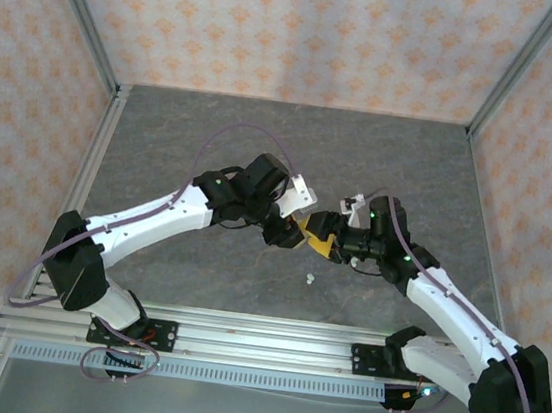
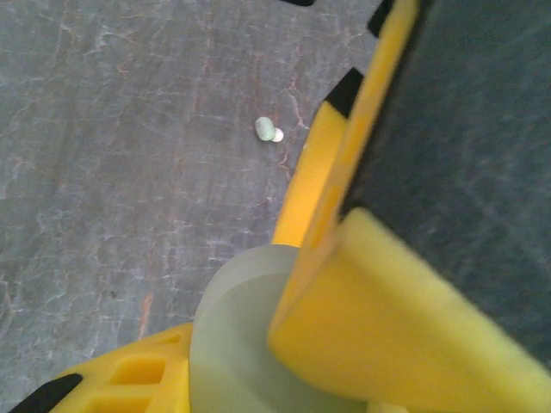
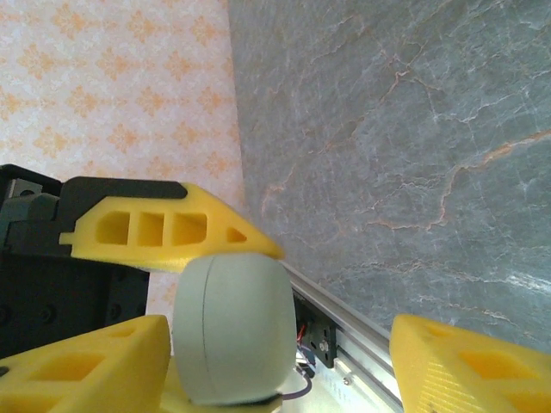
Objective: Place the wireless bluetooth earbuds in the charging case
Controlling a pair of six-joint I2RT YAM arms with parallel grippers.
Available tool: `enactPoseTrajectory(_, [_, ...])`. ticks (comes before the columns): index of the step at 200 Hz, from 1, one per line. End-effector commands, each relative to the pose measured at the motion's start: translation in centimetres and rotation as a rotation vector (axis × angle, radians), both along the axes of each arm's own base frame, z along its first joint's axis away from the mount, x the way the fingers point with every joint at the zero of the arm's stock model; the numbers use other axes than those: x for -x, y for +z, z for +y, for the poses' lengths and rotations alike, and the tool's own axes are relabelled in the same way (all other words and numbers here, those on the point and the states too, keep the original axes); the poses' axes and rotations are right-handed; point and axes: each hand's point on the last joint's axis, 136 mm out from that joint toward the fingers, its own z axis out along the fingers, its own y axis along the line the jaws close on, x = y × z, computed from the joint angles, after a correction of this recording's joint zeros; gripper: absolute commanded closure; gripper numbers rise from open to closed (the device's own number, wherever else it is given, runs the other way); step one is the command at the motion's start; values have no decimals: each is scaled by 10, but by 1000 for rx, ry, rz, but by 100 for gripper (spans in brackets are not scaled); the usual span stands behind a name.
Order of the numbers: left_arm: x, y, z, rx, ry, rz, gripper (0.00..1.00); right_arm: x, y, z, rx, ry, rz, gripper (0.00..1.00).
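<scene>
Status: the left gripper [image 2: 250,348] is clamped on the pale green charging case [image 3: 231,327], one yellow finger on each side of its rounded shell. The right gripper [image 3: 280,348] stands with its jaws apart, one finger lying against the case and the other well clear of it. I hold the case above the grey table [image 1: 214,138]. One wireless bluetooth earbud [image 2: 267,130] lies on the table, below the case and on the arm-base side of it. I judge the earbud to be very light, hard and smooth. It is likely to roll or skid under a finger, so I would close squarely across its widest part with gentle force. The case looks rigid and slick. From the right wrist view its lid appears shut, though I cannot confirm this. If so, the lid must be opened before insertion.
</scene>
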Motion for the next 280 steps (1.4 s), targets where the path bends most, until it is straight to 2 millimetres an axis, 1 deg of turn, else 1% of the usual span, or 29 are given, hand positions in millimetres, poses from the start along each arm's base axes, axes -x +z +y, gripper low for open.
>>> enactPoseTrajectory(1, [9, 25, -9, 65, -38, -1, 65, 1, 20, 9, -35, 68, -67, 33])
enactPoseTrajectory(34, [13, 32, -9, 71, -44, -7, 64, 7, 24, 15, -62, 130, -49, 39])
enactPoseTrajectory(52, [12, 35, -9, 79, -39, -16, 64, 11, 29, 16, -74, 154, -49, 44])
enactPoseTrajectory(73, [11, 37, -9, 83, -29, -22, 62, 14, 31, 17, -79, 171, -38, 55])
enactPoseTrajectory(102, [8, 38, -10, 87, -20, -32, 60, 16, 29, 17, -79, 179, -18, 73])
enactPoseTrajectory(120, [6, 41, -8, 89, -5, -53, 58, 16, 30, 17, -81, 173, -7, 80])
enactPoseTrajectory(137, [2, 45, -6, 90, 15, -77, 54, 14, 32, 17, -83, 157, -1, 83])
enactPoseTrajectory(158, [-2, 54, -2, 102, 46, -119, 46, 9, 38, 17, -92, 127, 4, 86])
enactPoseTrajectory(176, [-6, 64, 5, 111, 83, -170, 36, 3, 48, 16, -112, 83, -4, 86])
enactPoseTrajectory(191, [-16, 75, 17, 105, 158, -222, 30, -3, 57, 12, -126, 29, -12, 85])
enactPoseTrajectory(205, [-24, 92, 30, 155, 225, -260, 26, -9, 68, 9, -155, -17, -20, 85])
enactPoseTrajectory(210, [-26, 99, 34, 183, 248, -272, 24, -11, 72, 8, -168, -31, -24, 85])
enactPoseTrajectory(211, [-26, 103, 36, 193, 252, -279, 24, -11, 73, 8, -170, -33, -23, 85])
enactPoseTrajectory(218, [-27, 110, 42, 226, 279, -292, 22, -13, 80, 7, -189, -52, -29, 86])
enactPoseTrajectory(225, [-27, 121, 49, 264, 306, -312, 20, -16, 87, 6, -207, -65, -36, 86])
enactPoseTrajectory(248, [-23, 141, 71, 337, 368, -351, 18, -21, 110, 4, -246, -94, -59, 87])
enactPoseTrajectory(256, [-21, 148, 79, 359, 391, -365, 15, -23, 117, 3, -257, -102, -66, 87])
enactPoseTrajectory(280, [-10, 162, 89, 465, 396, -359, 15, -28, 141, 3, -309, -122, -87, 87])
